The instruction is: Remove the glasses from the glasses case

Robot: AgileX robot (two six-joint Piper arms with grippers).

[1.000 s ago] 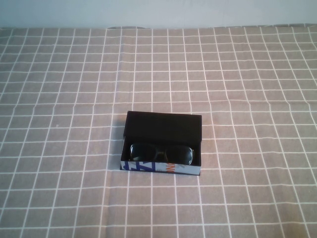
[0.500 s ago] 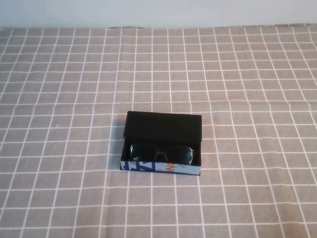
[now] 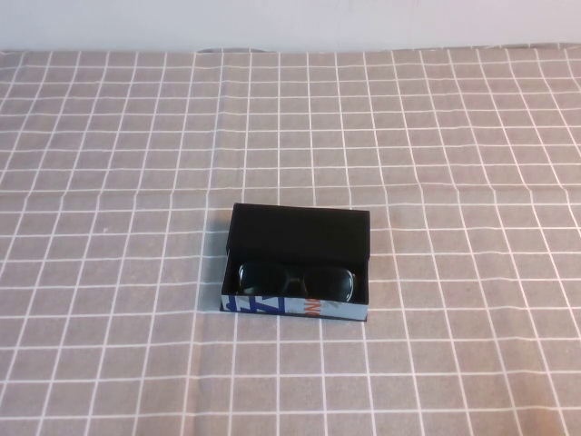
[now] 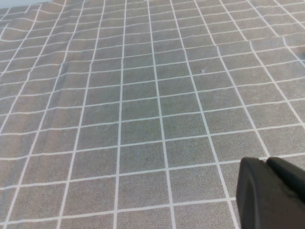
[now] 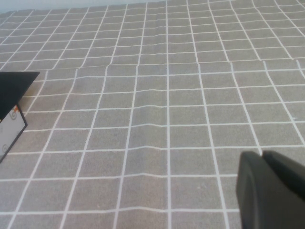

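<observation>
The glasses case [image 3: 297, 311] stands open in the middle of the table, its black lid [image 3: 300, 234] tilted back and its white-blue printed front facing me. The black glasses [image 3: 296, 280] lie folded inside it. Neither arm shows in the high view. My left gripper [image 4: 267, 164] is shut and empty above bare cloth, away from the case. My right gripper [image 5: 263, 157] is shut and empty over the cloth; a corner of the case [image 5: 10, 117] shows at the edge of the right wrist view.
A grey tablecloth with a white grid [image 3: 454, 182] covers the whole table up to a pale wall [image 3: 290, 23] at the back. Slight wrinkles run across the cloth.
</observation>
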